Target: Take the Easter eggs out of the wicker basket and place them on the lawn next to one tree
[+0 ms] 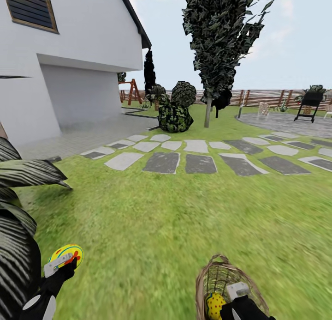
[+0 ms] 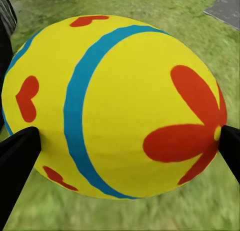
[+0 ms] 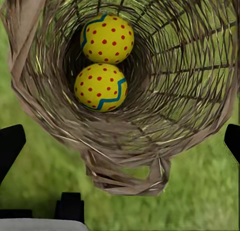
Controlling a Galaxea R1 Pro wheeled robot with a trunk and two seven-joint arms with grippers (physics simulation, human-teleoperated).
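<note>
- One Easter egg (image 2: 120,106) — yellow with a blue band, red hearts and a red flower — sits clamped between the two fingers (image 2: 17,166) of my left tool (image 1: 64,261); in the head view it is held above the lawn (image 1: 152,227) at my lower left, beside large striped dark leaves (image 1: 18,218).
- Two more eggs, yellow with red dots and a blue zigzag, lie inside the wicker basket (image 3: 200,91): side by side at the bottom, the two touching.
- The basket rests on the grass at my lower right in the head view, with a loop handle (image 3: 127,178) at its rim.
- My right tool (image 3: 120,141) hovers at the basket mouth, its fingers spread wide apart — released, gripping nothing.
- Beyond the grass runs a row of grey stepping stones (image 1: 198,160).
- Past the stones stand a slim-trunked dark tree (image 1: 221,43), dark bushes (image 1: 176,112) and a brown slat fence (image 1: 272,98).
- A white house (image 1: 69,57) is at the left; a dark grill (image 1: 310,103) stands on a paved patch at far right.
</note>
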